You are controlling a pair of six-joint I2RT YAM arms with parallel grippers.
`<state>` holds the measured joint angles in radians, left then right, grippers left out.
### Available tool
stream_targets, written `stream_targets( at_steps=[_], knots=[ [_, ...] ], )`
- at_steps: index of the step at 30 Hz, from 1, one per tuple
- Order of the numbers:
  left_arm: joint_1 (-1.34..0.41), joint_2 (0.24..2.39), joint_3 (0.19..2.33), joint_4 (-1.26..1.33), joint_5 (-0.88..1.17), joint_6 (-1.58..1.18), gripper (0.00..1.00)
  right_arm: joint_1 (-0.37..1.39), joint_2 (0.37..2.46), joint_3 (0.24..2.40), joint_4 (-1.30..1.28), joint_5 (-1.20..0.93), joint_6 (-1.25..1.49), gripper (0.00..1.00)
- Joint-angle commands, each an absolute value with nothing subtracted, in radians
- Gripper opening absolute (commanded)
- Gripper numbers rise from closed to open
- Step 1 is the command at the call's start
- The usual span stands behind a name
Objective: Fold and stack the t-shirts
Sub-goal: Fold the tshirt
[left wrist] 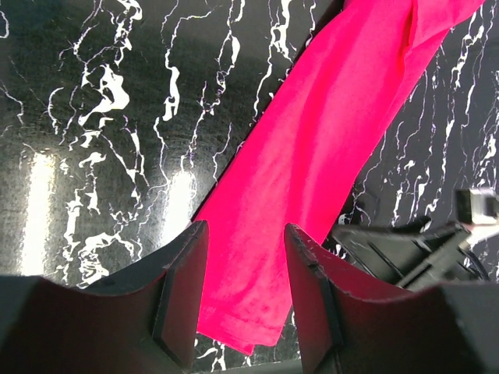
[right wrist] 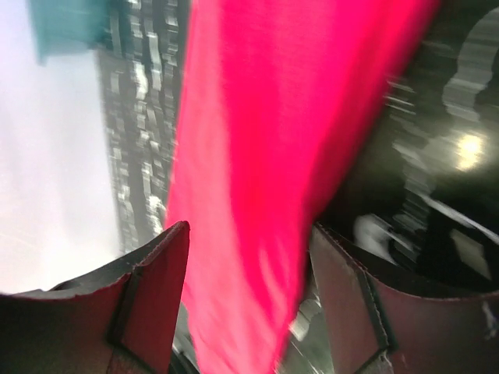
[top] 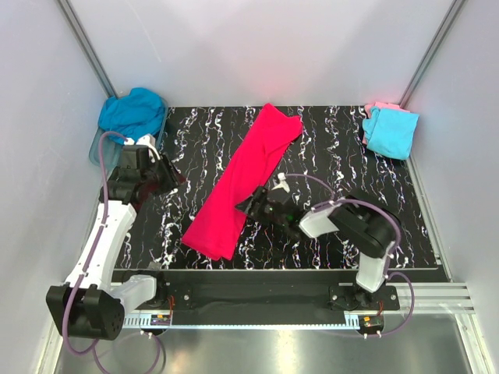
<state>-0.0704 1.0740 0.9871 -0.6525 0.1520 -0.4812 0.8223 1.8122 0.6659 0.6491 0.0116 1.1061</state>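
Shirt in hand: the bright pink-red cloth t-shirt [top: 242, 183] lies flat as a long narrow strip, running diagonally from near the table's near edge, left of centre, up to mid far edge.
Table: black tabletop w/ white marble veining [top: 351, 156].
Done so far: I judge approx. halfway on this shirt. The long sides look folded in, but the strip isn't folded short yet.
Stack: light cyan t-shirt [top: 390, 132] sits on a pale pink t-shirt [top: 380, 106] at the far right corner. Both look folded, so I read that as the pile.
Left to do: cross-folds on the pink-red strip, then move it to the pile. The teal-blue t-shirt [top: 132, 113] is bunched at the far left corner on a clear bluish plastic tub [top: 95, 148], not folded at all.
Left gripper [left wrist: 245, 230]: up by the table's left edge, well apart from the strip. Fingers apart, nothing btwn them.
Right gripper [right wrist: 249, 230]: at the strip's right-hand edge, about mid-length. Fingers apart w/ the cloth showing btwn them. That wrist view is blurred, but I see no clamp on the cloth.
Contact, right side: touching or just beside the cloth, can't tell which.
Brands/labels/writing: none I can read on shirts, tub, table or arms.
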Motion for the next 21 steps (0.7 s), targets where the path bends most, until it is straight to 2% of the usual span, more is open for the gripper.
stream_targets(
  at_steps=[1, 5, 10, 12, 13, 14, 15, 18, 21],
  knots=[
    [-0.066, 1.032, 1.006, -0.656, 0.132, -0.445, 0.48, 0.862, 1.957, 0.695, 0.607, 0.091, 1.147, 0.70],
    [-0.061, 1.013, 1.015, -0.678, 0.118, -0.434, 0.48, 0.894, 2.020, 0.716, 0.609, 0.095, 1.186, 0.70],
    [-0.061, 1.006, 1.040, -0.683, 0.117, -0.449, 0.48, 0.907, 1.987, 0.698, 0.552, 0.138, 1.181, 0.69],
    [-0.061, 1.009, 1.046, -0.683, 0.121, -0.457, 0.48, 0.907, 1.973, 0.692, 0.534, 0.161, 1.181, 0.64],
    [-0.061, 1.011, 1.048, -0.683, 0.124, -0.459, 0.48, 0.907, 1.970, 0.692, 0.526, 0.167, 1.183, 0.59],
    [-0.061, 1.009, 1.051, -0.683, 0.123, -0.459, 0.48, 0.908, 1.971, 0.690, 0.522, 0.170, 1.190, 0.47],
    [-0.061, 1.008, 1.052, -0.683, 0.117, -0.457, 0.48, 0.907, 1.974, 0.690, 0.517, 0.169, 1.198, 0.40],
    [-0.057, 0.999, 1.063, -0.695, 0.107, -0.451, 0.48, 0.902, 1.986, 0.692, 0.511, 0.160, 1.216, 0.11],
    [-0.051, 0.992, 1.075, -0.709, 0.103, -0.446, 0.48, 0.884, 1.991, 0.670, 0.514, 0.144, 1.233, 0.00]
  ],
)
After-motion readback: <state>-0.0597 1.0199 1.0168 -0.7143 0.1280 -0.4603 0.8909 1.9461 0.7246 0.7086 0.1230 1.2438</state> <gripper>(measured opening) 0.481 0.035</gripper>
